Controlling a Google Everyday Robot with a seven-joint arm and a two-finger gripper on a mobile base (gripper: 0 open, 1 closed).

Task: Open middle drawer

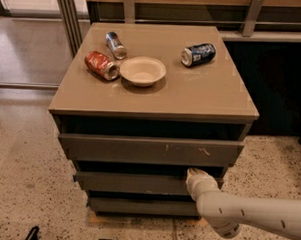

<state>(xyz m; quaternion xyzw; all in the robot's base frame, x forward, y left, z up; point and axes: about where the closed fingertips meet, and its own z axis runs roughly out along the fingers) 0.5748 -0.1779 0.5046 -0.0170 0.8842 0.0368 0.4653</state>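
Note:
The middle drawer (132, 183) is the plain grey-brown front below the taller scratched top front (149, 150) and above the short bottom front (141, 206). It sticks out only slightly from the cabinet. My gripper (192, 174) is at the end of the white arm (251, 214), which comes in from the lower right. The gripper sits at the top edge of the middle drawer's front, near its right end, at the dark gap above it. Its tip is visible against the drawer.
On the cabinet top (202, 89) lie a red can (101, 65), a silver can (116, 45), a blue can (198, 54) and a cream bowl (142, 71). Speckled floor surrounds the cabinet. A dark wall panel stands to the right and a metal post at the back left.

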